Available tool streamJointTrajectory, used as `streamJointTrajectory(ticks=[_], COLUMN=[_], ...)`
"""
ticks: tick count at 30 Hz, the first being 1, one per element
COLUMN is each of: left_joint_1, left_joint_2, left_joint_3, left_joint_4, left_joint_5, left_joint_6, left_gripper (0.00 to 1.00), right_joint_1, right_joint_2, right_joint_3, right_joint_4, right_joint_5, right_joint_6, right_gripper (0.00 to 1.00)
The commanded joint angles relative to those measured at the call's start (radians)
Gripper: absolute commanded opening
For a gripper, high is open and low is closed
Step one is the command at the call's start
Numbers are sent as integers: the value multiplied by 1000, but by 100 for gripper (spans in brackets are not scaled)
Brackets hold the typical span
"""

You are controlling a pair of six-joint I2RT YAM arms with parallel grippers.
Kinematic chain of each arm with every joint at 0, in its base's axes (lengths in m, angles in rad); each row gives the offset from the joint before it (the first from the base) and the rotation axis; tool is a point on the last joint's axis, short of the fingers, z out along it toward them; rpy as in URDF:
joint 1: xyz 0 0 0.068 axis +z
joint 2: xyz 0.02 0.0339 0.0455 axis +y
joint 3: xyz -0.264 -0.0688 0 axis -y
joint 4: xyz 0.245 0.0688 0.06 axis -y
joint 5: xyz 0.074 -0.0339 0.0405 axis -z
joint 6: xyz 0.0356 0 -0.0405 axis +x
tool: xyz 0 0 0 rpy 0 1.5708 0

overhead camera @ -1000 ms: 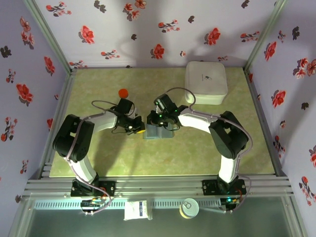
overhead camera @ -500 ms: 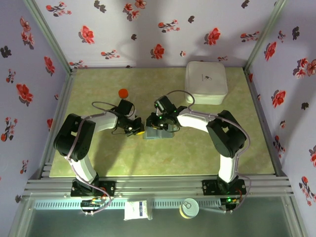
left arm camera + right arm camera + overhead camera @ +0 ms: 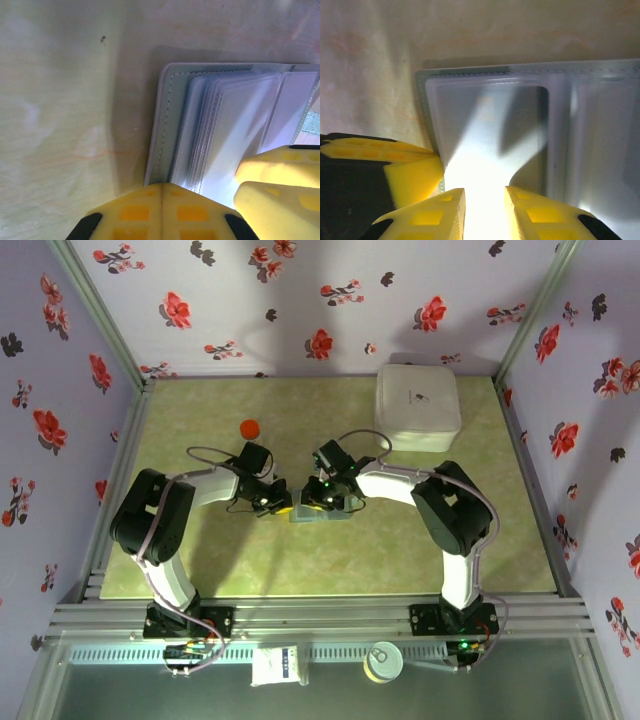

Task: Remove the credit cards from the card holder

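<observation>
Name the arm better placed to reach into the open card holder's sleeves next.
Right. The right gripper sits over the clear sleeves of the card holder with its jaws slightly apart, ready to pinch. The left gripper is shut at the holder's edge, apparently pinning it down.

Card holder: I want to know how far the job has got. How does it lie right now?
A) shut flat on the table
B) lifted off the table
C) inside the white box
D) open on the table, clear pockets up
D: the left wrist view shows the card holder lying open on the table, its clear pockets fanned upward.
</observation>
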Motion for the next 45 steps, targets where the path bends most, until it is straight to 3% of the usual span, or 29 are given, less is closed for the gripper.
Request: streamJointTrajectory(ticks=[1,10,36,45], left_joint_1=[-3,-3,24,-9], left_joint_2=[28,38,-22,-21], left_joint_3=[-6,-3,73,125], left_joint_4=[-22,-23,-83,-56], left_joint_5=[-12,-11,-16,36], left_joint_6=[24,29,38,-17], left_gripper=[1,1,1,15], right_joint_1=[0,-31,-102,-110], right_joint_2=[12,-23,-46,-37], right_joint_3=[15,-12,-145,-181], right_joint_4=[-72,-80,137,204], right_joint_5=[48,63,-146,-178], right_joint_6=[-15,-27,-52,-43], right_gripper=[27,27,17,14])
